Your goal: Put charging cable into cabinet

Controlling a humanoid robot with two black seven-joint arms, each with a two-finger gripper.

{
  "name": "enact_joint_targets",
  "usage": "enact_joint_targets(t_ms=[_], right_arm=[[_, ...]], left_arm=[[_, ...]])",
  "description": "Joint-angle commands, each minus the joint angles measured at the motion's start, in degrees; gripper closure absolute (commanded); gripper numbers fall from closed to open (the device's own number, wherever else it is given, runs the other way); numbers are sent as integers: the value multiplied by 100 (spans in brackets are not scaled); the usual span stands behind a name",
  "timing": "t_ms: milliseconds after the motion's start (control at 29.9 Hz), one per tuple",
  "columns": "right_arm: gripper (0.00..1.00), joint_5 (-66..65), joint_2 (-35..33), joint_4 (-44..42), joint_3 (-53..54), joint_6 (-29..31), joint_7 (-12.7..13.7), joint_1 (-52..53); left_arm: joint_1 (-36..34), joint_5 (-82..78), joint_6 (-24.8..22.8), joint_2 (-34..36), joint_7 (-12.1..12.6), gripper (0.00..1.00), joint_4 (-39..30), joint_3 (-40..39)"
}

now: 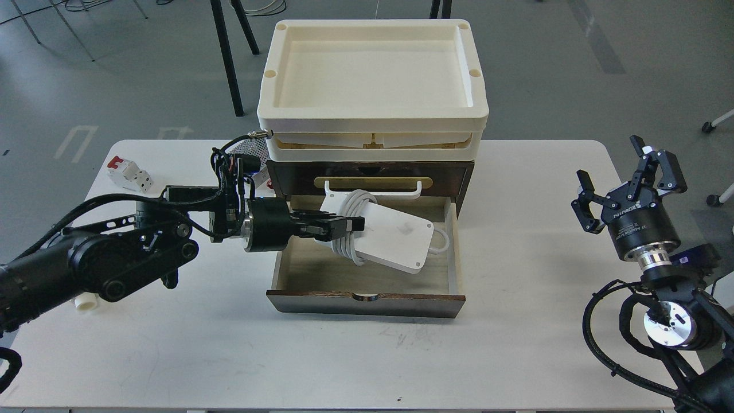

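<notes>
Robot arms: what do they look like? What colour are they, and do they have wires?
Both arms are black and chunky, with round joints. Loose black cables loop along them. The left gripper has two slim black fingers on a black cylinder with a silver ring. The right gripper has two black jointed fingers on a black drum with white lettering and a shiny silver wrist.

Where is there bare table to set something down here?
Bare stretches: between the open drawer and the right gripper, and the table strip nearest the camera. Crowded: the left gripper holds the charging cable over the drawer.
</notes>
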State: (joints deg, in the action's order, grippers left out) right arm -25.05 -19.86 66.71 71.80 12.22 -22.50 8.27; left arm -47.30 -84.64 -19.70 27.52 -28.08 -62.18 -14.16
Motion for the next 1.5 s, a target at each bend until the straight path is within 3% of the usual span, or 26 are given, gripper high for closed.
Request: enact_joint_targets(t_ms=[0, 702, 903, 1103, 1471], right_arm=[[0, 0, 0, 0, 0, 0, 0, -1], [0, 0, 0, 0, 9, 0, 0, 8], [0, 0, 0, 0, 9, 0, 0, -1], [0, 0, 0, 0, 9, 0, 0, 8], [1, 0, 0, 0, 9, 0, 0, 8]], left_arm=[[133, -9, 159, -27, 8, 95, 162, 1], [467, -97, 344, -186, 8, 91, 461, 89], [485, -35, 397, -273, 8, 76, 505, 80], [590, -9, 388, -300, 8, 35, 540, 71], [546, 421, 344, -160, 8, 20, 426, -25]])
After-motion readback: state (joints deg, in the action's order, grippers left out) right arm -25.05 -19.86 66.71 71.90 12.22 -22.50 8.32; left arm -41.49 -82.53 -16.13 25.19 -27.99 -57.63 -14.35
